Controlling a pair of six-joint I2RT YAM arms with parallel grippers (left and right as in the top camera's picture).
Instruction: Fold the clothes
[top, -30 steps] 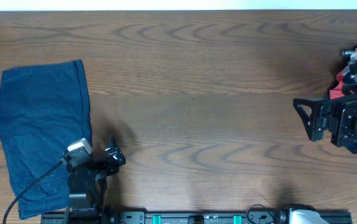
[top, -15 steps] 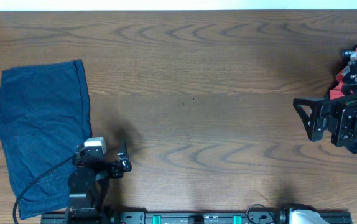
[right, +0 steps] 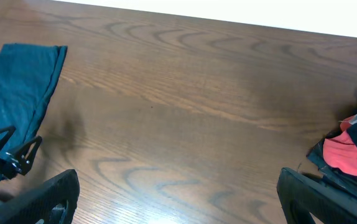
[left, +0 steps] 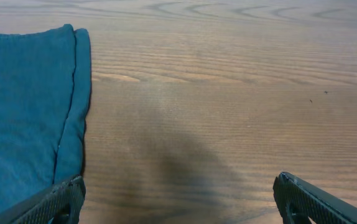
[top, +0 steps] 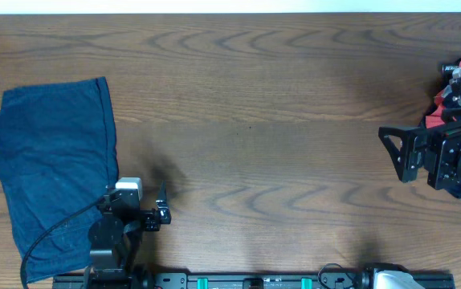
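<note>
Jaws of the left gripper point(top: 161, 205), nearest the robot's base at the front edge of the brown wood-grain bench point(top: 279, 96), stand spread wide with nothing between them. The left wrist view shows only bare wood between the two tips.

Just beside this gripper, on its left, lies the dark navy-blue cloth garment point(top: 50, 177). It rests flat at the left end of the bench as a tidy, roughly rectangular panel. Its stitched hem runs along the edge facing the gripper, and in the left wrist view that edge looks doubled, one layer over another. One tip sits close by that edge; whether it touches the cloth I cannot tell.

Further out, across a wide stretch of bare wood, the right gripper point(top: 393, 154) hangs at the right end of the bench. Its jaws are likewise wide open and empty, pointing toward the middle.

Beyond it, at the far right edge, sits a crumpled heap of red and dark cloth point(right: 352, 155), partly hidden behind the arm from above.

The blue garment appears folded and set aside, so that piece looks done or nearly so. The heap seems to be what is left: nothing from it is spread out, and the middle of the bench is free for the next piece.
</note>
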